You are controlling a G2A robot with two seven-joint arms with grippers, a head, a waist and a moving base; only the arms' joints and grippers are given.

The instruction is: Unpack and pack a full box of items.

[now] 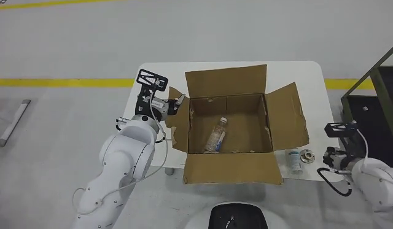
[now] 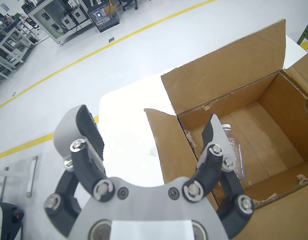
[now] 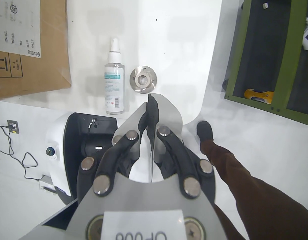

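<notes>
Fingers (image 2: 90, 131) of your left gripper (image 2: 146, 123): spread wide, nothing between them. In the top view this gripper (image 1: 169, 102) sits left of centre, at the box's left flap. In the left wrist view one finger lies over the floor at the table's left edge and the other over the box opening.

Box (image 1: 227, 80): centre of the top view, on the table (image 1: 307, 75), all four flaps folded outward. From the left wrist it fills the right half of the frame (image 2: 231, 76).

Plastic bottle (image 1: 215, 135): clear with a white cap, lying on its side on the box floor, left of the floor's middle. In the left wrist view it is partly hidden behind a finger (image 2: 235, 148).

Spray bottle (image 1: 295, 160) and metal flange (image 1: 307, 156): lower right of the top view, on the table just outside the box's right flap. They lie just beside each other, spray bottle (image 3: 114, 83) to the left, flange (image 3: 143, 79) to the right.

Right gripper (image 3: 151, 102): fingers pressed together, holding nothing. Its tips lie just below the flange in the right wrist frame, at the table's edge (image 3: 169, 26).

Green cart (image 1: 368, 88): far right, off the table (image 3: 237, 51).
</notes>
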